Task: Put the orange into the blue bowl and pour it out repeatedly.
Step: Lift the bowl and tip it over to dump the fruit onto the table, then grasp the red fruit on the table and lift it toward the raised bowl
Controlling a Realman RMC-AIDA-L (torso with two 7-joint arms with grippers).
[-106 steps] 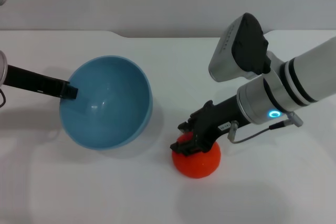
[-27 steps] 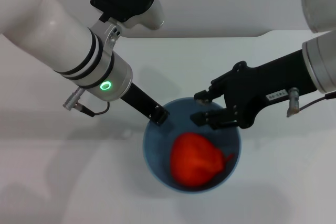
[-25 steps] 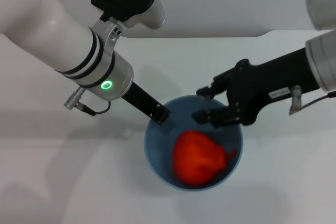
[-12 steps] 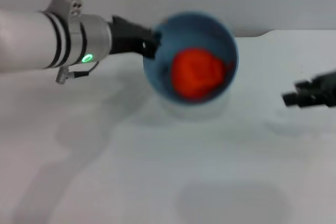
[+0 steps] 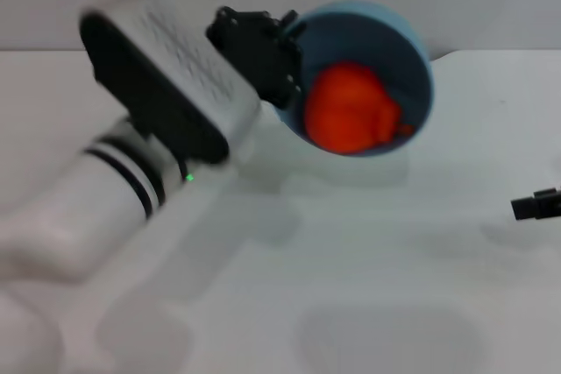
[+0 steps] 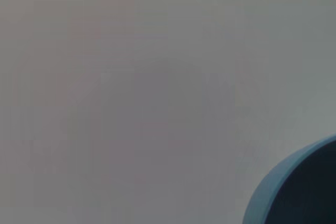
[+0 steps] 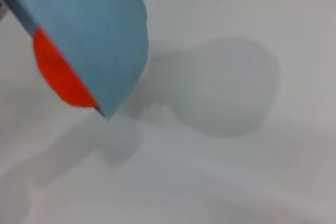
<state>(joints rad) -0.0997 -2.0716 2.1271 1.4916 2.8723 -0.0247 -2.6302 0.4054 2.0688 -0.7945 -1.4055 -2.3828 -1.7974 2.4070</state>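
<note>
The blue bowl point(image 5: 386, 45) is held in the air above the white table, tipped so that its mouth faces the head camera. The orange point(image 5: 349, 111) lies inside it against the lower wall. My left gripper point(image 5: 287, 85) is shut on the bowl's left rim, with its wrist and arm running down to the lower left. My right gripper point(image 5: 535, 206) shows only as a black tip at the right edge, well apart from the bowl. The right wrist view shows the bowl's outer wall point(image 7: 89, 24) with the orange point(image 7: 60, 80) bulging past the rim. The left wrist view shows a corner of the bowl point(image 6: 302, 187).
The white table point(image 5: 368, 304) spreads below the bowl, with the bowl's shadow on it. A pale wall stands behind the table's far edge.
My left arm has lifted the bowl higher and to the right and tipped its mouth further, with the orange still inside. My right gripper has drawn back further to the right edge.
</note>
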